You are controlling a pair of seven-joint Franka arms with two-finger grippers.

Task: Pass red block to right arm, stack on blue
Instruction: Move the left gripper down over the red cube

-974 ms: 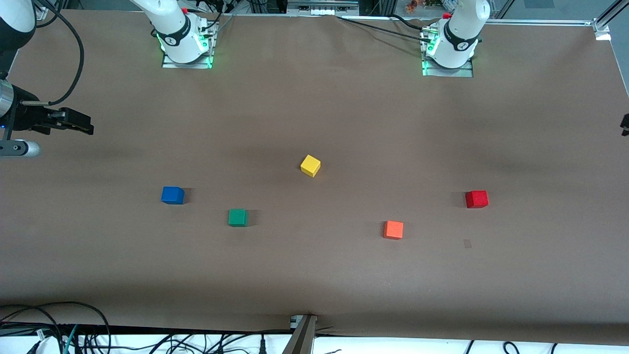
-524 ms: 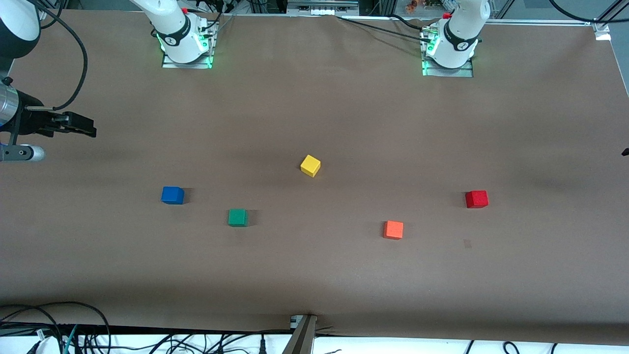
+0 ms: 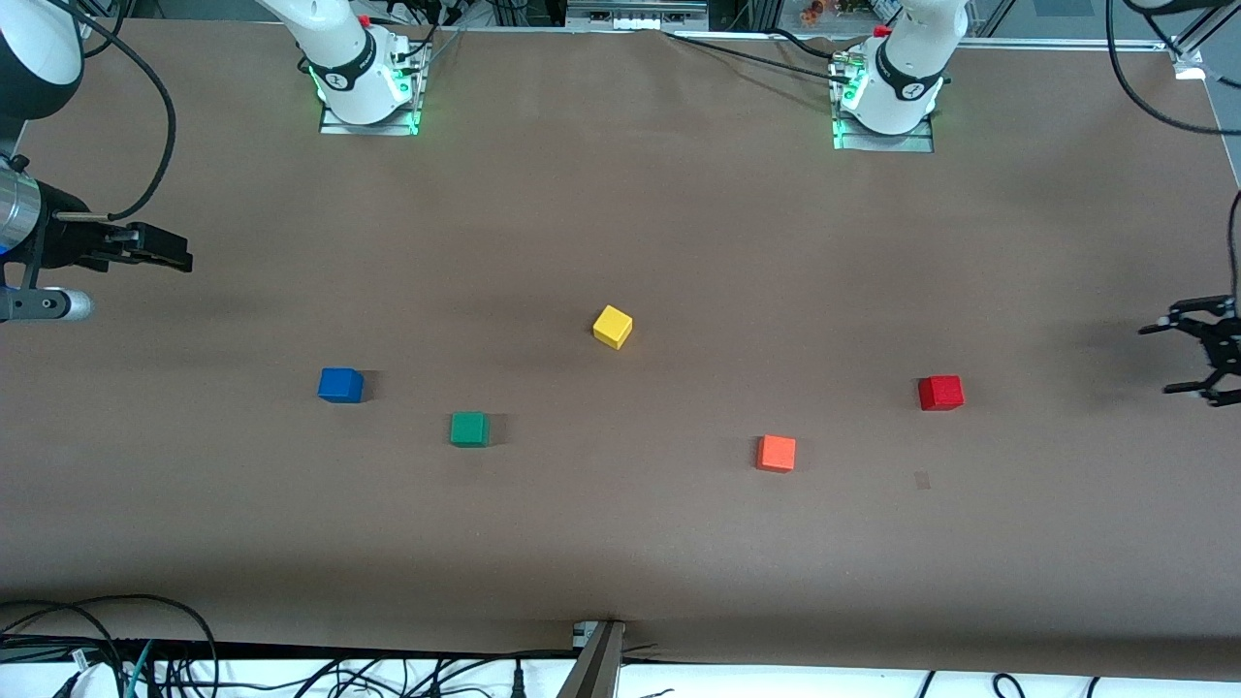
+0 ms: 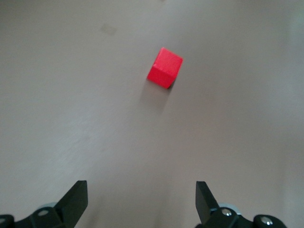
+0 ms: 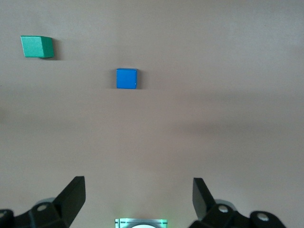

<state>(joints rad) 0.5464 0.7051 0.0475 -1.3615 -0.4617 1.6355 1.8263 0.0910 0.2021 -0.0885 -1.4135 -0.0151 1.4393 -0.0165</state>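
Note:
The red block (image 3: 940, 393) sits on the brown table toward the left arm's end; it also shows in the left wrist view (image 4: 165, 68). My left gripper (image 3: 1159, 360) hangs open and empty at that end of the table, apart from the red block; its jaws stand wide in its wrist view (image 4: 141, 185). The blue block (image 3: 340, 385) sits toward the right arm's end and shows in the right wrist view (image 5: 127, 78). My right gripper (image 3: 182, 260) (image 5: 138, 180) is open and empty over that end's edge, apart from the blue block.
A green cube (image 3: 469, 428) lies beside the blue block, slightly nearer the camera. A yellow cube (image 3: 612, 327) sits mid-table. An orange cube (image 3: 776, 453) lies nearer the camera than the red block. A small dark mark (image 3: 922, 480) is on the table.
My left gripper has come into view from the table's edge, moving toward the red block. My right gripper has barely shifted. The cubes have not moved.

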